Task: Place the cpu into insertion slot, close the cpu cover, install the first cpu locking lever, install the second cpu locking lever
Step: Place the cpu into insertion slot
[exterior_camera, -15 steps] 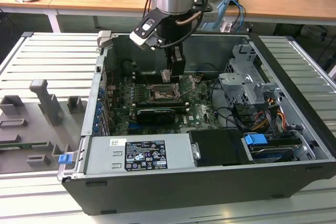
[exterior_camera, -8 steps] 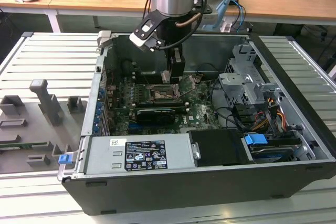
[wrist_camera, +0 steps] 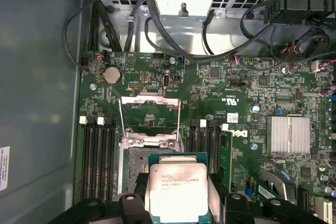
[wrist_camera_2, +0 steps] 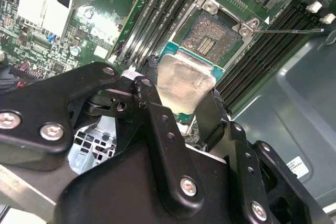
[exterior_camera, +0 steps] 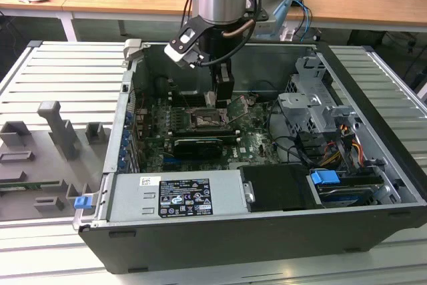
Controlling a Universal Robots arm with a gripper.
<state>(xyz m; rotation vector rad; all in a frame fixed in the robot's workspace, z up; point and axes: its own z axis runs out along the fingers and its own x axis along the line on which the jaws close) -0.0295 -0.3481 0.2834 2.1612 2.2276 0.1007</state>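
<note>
My gripper (wrist_camera_2: 181,106) is shut on the cpu (wrist_camera_2: 186,85), a pale silver square chip pinched by its edges between the two black fingers (wrist_camera_2: 152,111). It hangs a little above the green board, partly over the insertion slot (wrist_camera_2: 210,35), whose dark contact field lies bare. In the first wrist view the cpu (wrist_camera: 177,190) overlaps one side of the insertion slot (wrist_camera: 135,163). The cpu cover (wrist_camera: 150,121) is swung back open beyond the slot. A thin locking lever (wrist_camera_2: 289,31) sticks out sideways. In the exterior view the gripper (exterior_camera: 223,98) hovers just above the slot (exterior_camera: 203,119).
Long black memory slots (wrist_camera: 100,150) flank the socket on both sides. A black card (exterior_camera: 197,146) lies in front of it, a grey power supply (exterior_camera: 177,195) nearer still. A drive cage (exterior_camera: 313,108) and cables (wrist_camera: 173,35) crowd the case's right in the exterior view.
</note>
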